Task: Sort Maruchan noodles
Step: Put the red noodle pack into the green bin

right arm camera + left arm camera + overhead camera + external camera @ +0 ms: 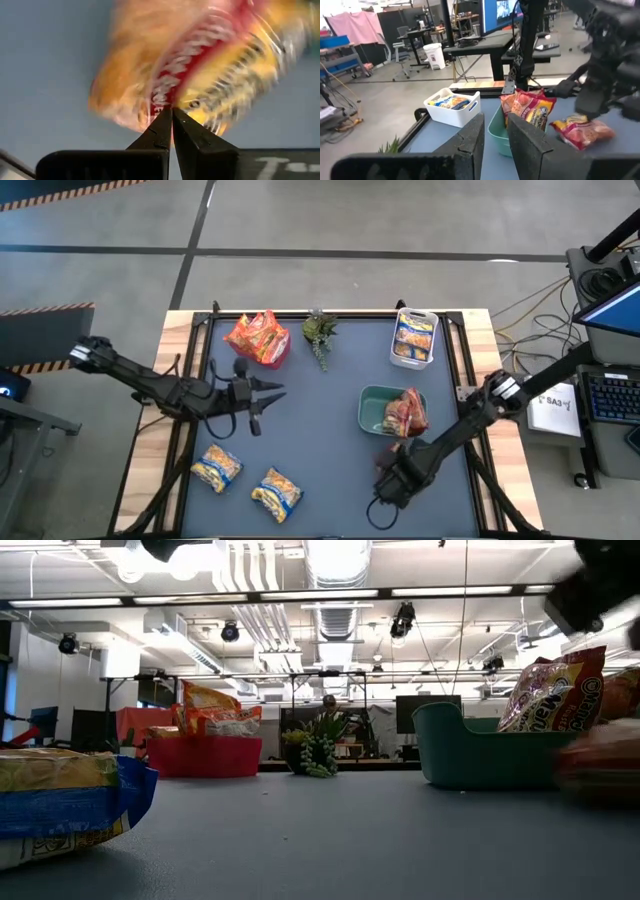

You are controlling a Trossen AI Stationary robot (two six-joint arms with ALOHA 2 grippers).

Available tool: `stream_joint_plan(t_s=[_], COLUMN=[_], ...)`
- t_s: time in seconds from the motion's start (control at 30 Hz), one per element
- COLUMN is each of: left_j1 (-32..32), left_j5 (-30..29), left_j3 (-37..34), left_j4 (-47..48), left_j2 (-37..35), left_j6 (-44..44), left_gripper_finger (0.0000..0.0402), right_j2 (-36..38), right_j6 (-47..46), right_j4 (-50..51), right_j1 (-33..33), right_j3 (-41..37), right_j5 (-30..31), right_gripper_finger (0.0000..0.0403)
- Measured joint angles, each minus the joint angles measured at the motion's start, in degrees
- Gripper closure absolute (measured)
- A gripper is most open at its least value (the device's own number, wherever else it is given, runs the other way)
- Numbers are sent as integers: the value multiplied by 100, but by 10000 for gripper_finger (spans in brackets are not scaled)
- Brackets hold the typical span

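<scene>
The sorting looks well along but not finished. On the dark bench [330,480], a red bin [258,338] at the far left side holds a heap of orange packets [215,710], a white bin [414,338] at the far right side holds yellow-with-blue packets [451,102], and a teal bin [375,408] nearer the middle-right holds red packets [405,412] standing up against its wall. A small green plant [319,335] stands between the red and white bins. Two yellow-with-blue packets remain loose on the near left part of the bench, one [216,467] beside the other [277,492], so at least these seem left to move, presumably to the white bin. The right end effector [392,476] is pinched together on the edge of one more red packet [200,75], just in front of the teal bin, where it likely belongs. The left end effector [268,398] sits over the bench's left-middle, its fingers [470,145] a little apart with nothing between them, away from the loose packets.
</scene>
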State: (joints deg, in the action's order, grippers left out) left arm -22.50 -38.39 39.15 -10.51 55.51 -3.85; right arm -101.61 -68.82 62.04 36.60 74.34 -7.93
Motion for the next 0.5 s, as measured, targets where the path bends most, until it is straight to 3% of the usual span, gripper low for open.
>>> stream_joint_plan(t_s=[0.17, 0.3, 0.5], left_j1=[0, 0, -21], left_j5=[-1, 0, 460], left_j3=[217, 396, 823], left_j4=[12, 43, 569], left_j2=[407, 802, 1395], left_j6=[-400, -603, -768], left_gripper_finger=[333, 333, 333], right_j2=[14, 172, 478], right_j6=[465, 698, -102], right_j4=[-395, -100, 331], right_j1=[-60, -211, -107], right_j3=[546, 889, 903], right_j5=[2037, 2053, 1831], right_gripper_finger=[394, 394, 394])
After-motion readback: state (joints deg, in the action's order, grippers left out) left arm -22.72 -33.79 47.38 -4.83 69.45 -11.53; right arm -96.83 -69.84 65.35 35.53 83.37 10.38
